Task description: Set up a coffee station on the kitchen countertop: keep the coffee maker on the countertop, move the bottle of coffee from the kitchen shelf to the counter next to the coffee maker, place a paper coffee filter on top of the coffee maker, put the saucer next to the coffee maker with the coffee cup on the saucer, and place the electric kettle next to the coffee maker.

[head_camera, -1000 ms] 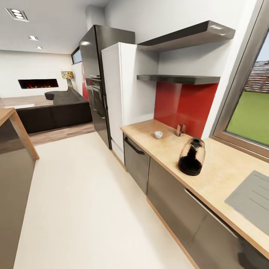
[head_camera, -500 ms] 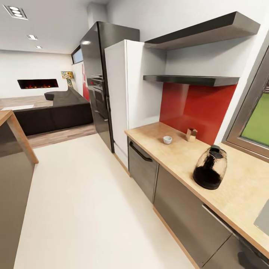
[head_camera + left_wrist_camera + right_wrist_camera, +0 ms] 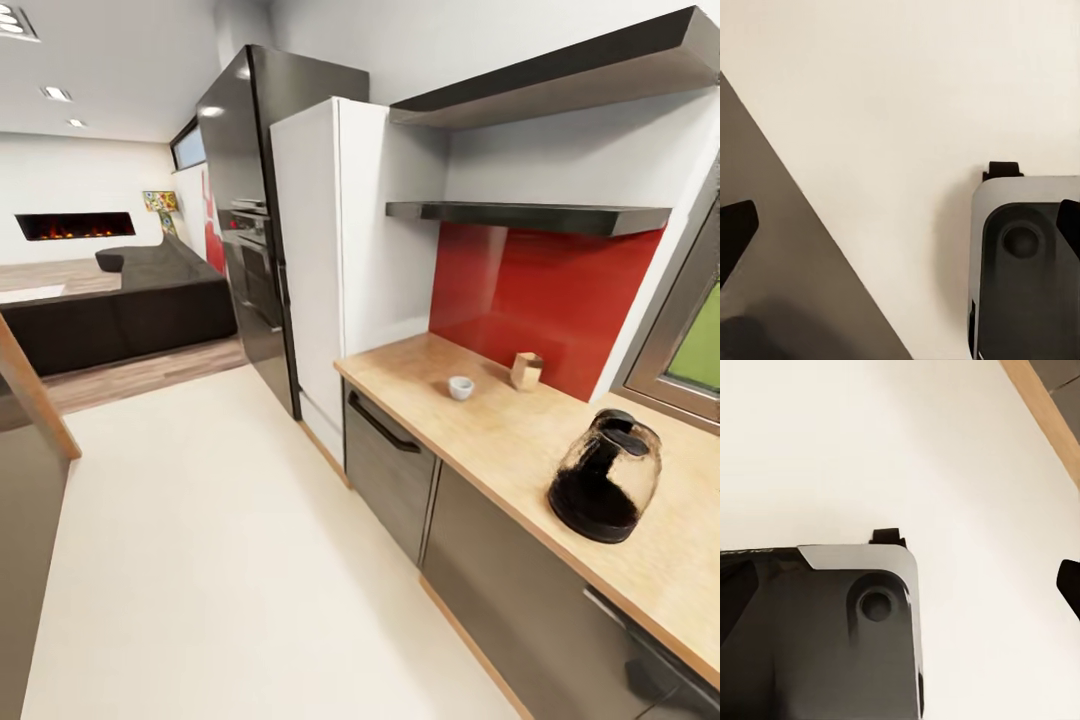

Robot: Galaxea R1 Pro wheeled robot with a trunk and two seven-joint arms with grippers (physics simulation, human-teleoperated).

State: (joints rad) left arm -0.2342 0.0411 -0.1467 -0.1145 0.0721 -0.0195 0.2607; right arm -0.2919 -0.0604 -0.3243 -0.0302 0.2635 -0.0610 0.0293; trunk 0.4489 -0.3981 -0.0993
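Note:
The kitchen countertop point(image 3: 500, 440) runs along the right wall under a red backsplash. The electric kettle point(image 3: 605, 488), clear glass on a black base, stands on it near the front edge. Farther back sits the tiny white coffee cup point(image 3: 460, 387), and a small tan object point(image 3: 525, 370) that I cannot identify stands near the backsplash. The coffee maker, bottle of coffee and saucer are out of view. My left gripper point(image 3: 900, 232) hangs open over the pale floor beside the robot's base point(image 3: 1027, 292). My right gripper point(image 3: 900, 585) is open too, with both dark fingertips point(image 3: 1069, 585) showing.
Two dark wall shelves point(image 3: 530, 214) hang above the counter. A white fridge point(image 3: 325, 250) and a tall black oven unit point(image 3: 240, 210) stand at the counter's far end. The island bar point(image 3: 35, 400) is at left, with wide pale floor point(image 3: 220, 540) between. A dark sofa point(image 3: 120, 310) lies beyond.
The whole head view has shifted, so the camera has moved: the counter, kettle and cup now sit further right and lower. Nothing on the counter has moved.

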